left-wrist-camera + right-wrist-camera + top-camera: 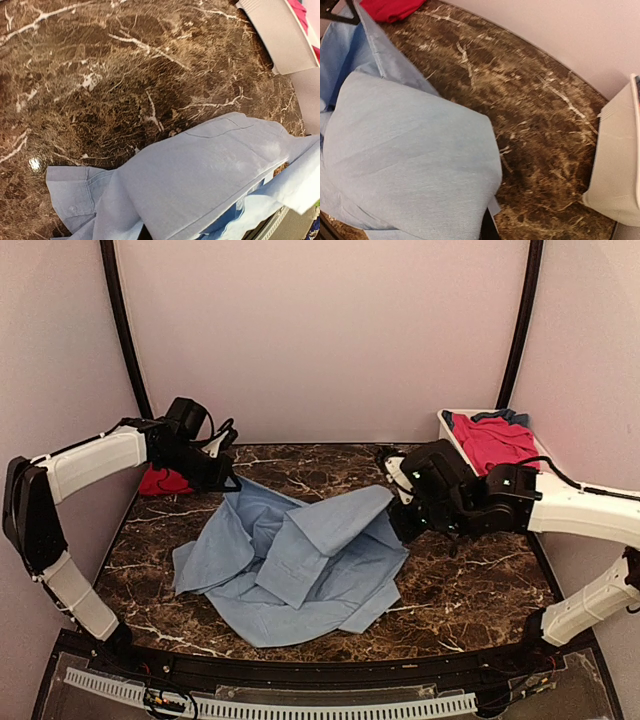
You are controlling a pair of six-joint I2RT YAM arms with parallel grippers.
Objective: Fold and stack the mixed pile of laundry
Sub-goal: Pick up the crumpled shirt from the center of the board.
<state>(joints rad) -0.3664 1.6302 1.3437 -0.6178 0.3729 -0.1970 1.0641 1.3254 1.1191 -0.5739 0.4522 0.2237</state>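
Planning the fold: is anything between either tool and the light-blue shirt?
Nothing visible does. The left tool meets the light-blue shirt at its far left corner, the right tool at its right edge; both are shut on the cloth.

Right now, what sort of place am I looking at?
Probably a robot lab cell, not a home: dark brown marble-look tabletop boxed in by plain pale walls, white-shelled left arm and right arm mounted at its near edge, crumpled light-blue collared shirt on it.
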